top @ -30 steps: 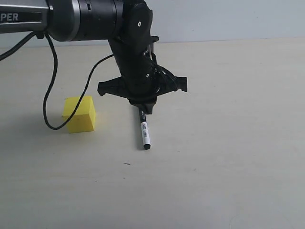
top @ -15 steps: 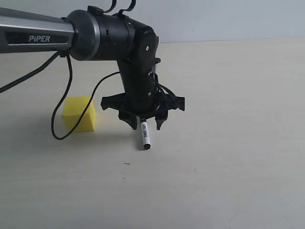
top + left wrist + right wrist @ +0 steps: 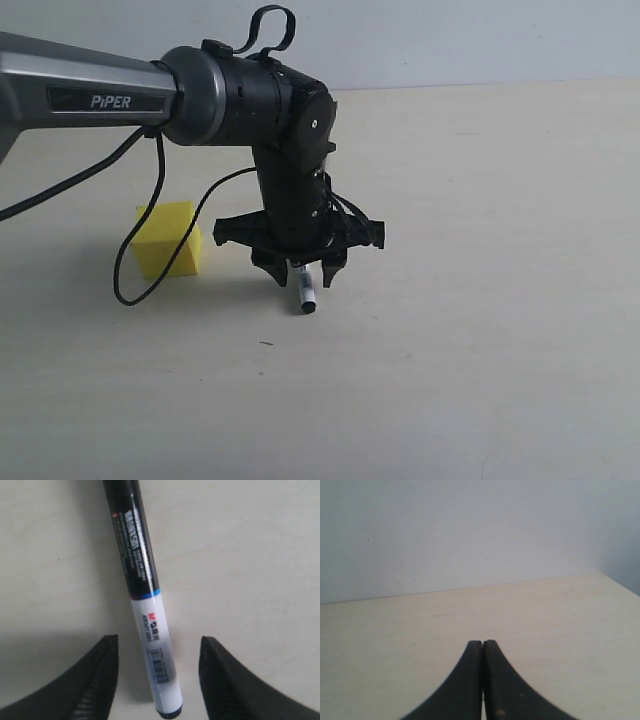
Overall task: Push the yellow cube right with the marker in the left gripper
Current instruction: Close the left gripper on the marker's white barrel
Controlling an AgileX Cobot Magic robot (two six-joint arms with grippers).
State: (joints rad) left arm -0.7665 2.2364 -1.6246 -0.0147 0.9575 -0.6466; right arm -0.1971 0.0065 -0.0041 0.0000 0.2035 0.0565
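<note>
Left hand point(image 3: 300, 278) spread wide, straddling marker point(image 3: 150, 630) lying on counter point(image 3: 480, 320); no grip yet. Step looks like pickup. Nxt prob needs closing on barrel, then getting left of yellow cube point(image 3: 170, 240).

Grey arm tube point(image 3: 60, 75) lettered "PiPER" in white, then a glossy black wrist point(image 3: 285, 110). Thin black cables point(image 3: 116, 278) loop off it. Left tool point(image 3: 304, 280) black, with a wide crossbar and ribbed fingers point(image 3: 95, 685). Right tool point(image 3: 482, 645) matte black, curved.
</note>
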